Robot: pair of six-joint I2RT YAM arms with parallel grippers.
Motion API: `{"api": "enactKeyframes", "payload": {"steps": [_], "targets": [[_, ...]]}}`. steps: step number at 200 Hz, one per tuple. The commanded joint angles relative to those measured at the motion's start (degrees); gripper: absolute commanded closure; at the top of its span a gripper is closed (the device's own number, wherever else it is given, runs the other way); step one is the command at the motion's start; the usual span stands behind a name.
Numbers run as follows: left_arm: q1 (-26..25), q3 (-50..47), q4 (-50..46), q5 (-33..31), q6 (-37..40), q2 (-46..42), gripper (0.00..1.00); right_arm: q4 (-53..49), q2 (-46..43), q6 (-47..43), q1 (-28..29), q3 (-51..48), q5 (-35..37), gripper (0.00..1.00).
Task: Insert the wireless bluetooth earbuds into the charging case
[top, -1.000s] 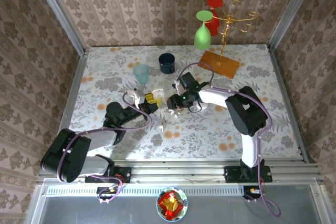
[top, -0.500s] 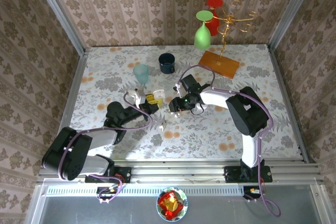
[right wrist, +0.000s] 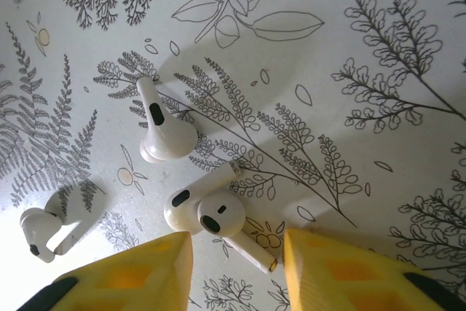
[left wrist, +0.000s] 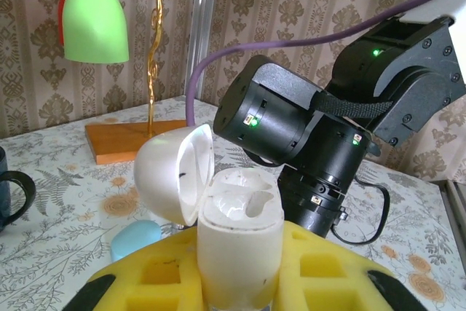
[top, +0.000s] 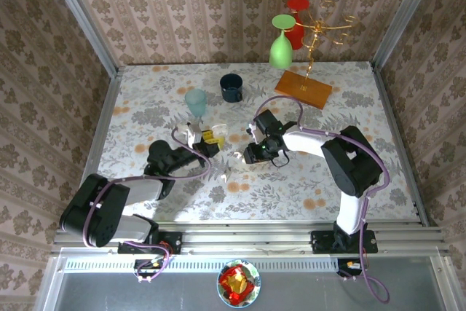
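The right hand [right wrist: 237, 247] hangs open over the surface [right wrist: 378, 49], nearest earbud [right wrist: 204, 216] just ahead at 11 o'clock, while the left hand [left wrist: 244, 271] clamps the open charging case [left wrist: 240, 234].

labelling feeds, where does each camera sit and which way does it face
top external: above and behind the bases, looking down on the floral table; both arms, left gripper and right gripper.
left wrist: on the left arm, facing back-right past the open white pebble-shaped charging case; its yellow fingers grip it.
right wrist: straight down at four glossy white plastic earbuds; its yellow fingers stand apart.
shared: top external and left wrist both catch the green upturned glass.
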Motion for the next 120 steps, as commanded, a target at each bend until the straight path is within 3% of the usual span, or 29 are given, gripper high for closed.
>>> {"api": "enactKeyframes", "payload": {"steps": [1, 59, 120], "targets": [[0.4, 1.6, 2.0, 0.6, -0.5, 0.7, 0.95, -4.5, 1.4, -1.3, 0.5, 2.1, 2.6, 0.64], [0.4, 1.2, 1.9, 0.6, -0.6, 0.1, 0.95, -7.7, 0.6, 0.0, 0.9, 2.4, 10.4, 0.68], [0.4, 1.1, 1.9, 0.7, -0.7, -0.1, 0.94, -8.2, -5.2, 0.3, 0.8, -3.3, 13.1, 0.72]]}}
